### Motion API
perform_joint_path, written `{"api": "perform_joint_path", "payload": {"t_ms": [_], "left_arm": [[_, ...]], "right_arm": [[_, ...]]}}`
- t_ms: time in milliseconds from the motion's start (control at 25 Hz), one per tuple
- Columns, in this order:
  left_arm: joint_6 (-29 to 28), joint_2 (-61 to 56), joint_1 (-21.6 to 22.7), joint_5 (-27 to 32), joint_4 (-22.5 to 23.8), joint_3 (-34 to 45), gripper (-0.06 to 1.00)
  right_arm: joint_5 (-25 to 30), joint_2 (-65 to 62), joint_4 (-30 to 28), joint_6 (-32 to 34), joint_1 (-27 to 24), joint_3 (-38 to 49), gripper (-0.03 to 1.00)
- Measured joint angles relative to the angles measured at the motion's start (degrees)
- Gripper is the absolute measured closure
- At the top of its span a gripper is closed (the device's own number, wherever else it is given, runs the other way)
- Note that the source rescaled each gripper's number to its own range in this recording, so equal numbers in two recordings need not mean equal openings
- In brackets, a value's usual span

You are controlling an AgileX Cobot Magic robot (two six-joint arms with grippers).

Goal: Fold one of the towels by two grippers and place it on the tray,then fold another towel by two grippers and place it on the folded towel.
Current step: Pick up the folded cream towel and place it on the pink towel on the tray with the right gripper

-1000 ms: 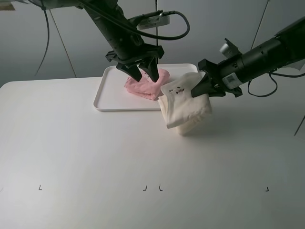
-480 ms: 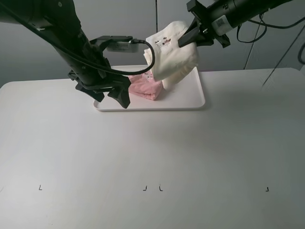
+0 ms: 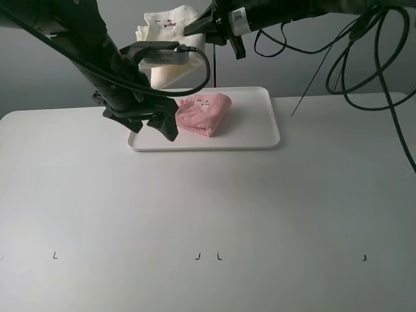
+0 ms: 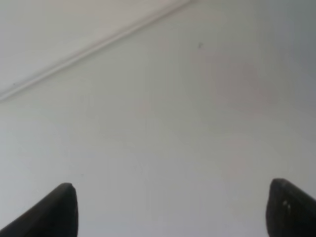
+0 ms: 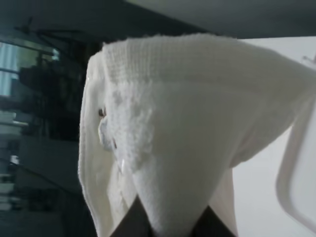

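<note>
While your right claw (image 3: pixel 195 27) pinches the folded cream terry towel (image 3: pixel 168 42) high behind the white rectangular plastic tray (image 3: pixel 260 133), lower it squarely onto the folded pink towel (image 3: pixel 203 114); keep the spread, empty left claw (image 3: pixel 155 127) clear.

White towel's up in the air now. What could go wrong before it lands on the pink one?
1. The right hand pinches only one edge of the white towel, so its fold may open as it hangs.
2. It hangs behind the left arm, past the tray, and could snag or miss the pink towel.
3. The open left hand sits beside the pink towel and may bump it.
</note>
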Motion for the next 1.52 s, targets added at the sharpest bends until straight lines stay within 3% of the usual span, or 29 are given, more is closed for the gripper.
{"api": "perform_joint_path", "payload": {"t_ms": [120,360,480,800,880,1000,1040,1080,1200,1280,1360,1520], "left_arm": [[0.12,0.00,0.00,-0.21,0.11,0.00,-0.03],[1.22,0.00,0.00,-0.46,0.11,0.00,-0.03],[1.49,0.00,0.00,-0.46,0.11,0.00,-0.03],[1.61,0.00,0.00,-0.33,0.11,0.13,-0.03],[1.61,0.00,0.00,-0.24,0.11,0.13,-0.03],[1.61,0.00,0.00,-0.24,0.11,0.13,-0.03],[1.61,0.00,0.00,-0.24,0.11,0.13,-0.03],[1.61,0.00,0.00,-0.24,0.11,0.13,-0.03],[1.61,0.00,0.00,-0.24,0.11,0.13,-0.03],[1.61,0.00,0.00,0.00,0.11,0.13,-0.03],[1.61,0.00,0.00,0.24,0.11,0.13,-0.03],[1.61,0.00,0.00,0.58,0.11,0.13,-0.03]], "right_arm": [[-0.81,5.69,2.71,0.43,0.00,-2.82,0.88],[-7.99,12.64,2.84,-1.38,-0.33,-3.25,0.88],[-9.05,14.28,2.36,-2.33,-0.93,-3.31,0.88],[-10.10,15.59,-7.87,-2.16,-0.95,-3.31,0.86],[-10.35,15.59,-7.87,-2.50,-0.95,-3.31,0.68],[-10.05,15.59,-5.05,-4.06,-0.95,-3.38,0.20],[-9.25,15.59,-3.25,-5.09,-1.06,-3.52,0.07],[-7.99,15.59,-2.04,-6.27,-1.19,-3.95,0.01],[-5.19,15.46,-0.24,-6.92,-1.98,-5.53,-0.03],[-4.75,14.20,-2.60,-5.29,-2.79,-5.62,-0.03],[-5.46,11.92,-8.70,-2.56,-4.11,-5.62,-0.03],[-7.11,4.56,-27.75,3.55,-6.56,-5.67,-0.03]]}}
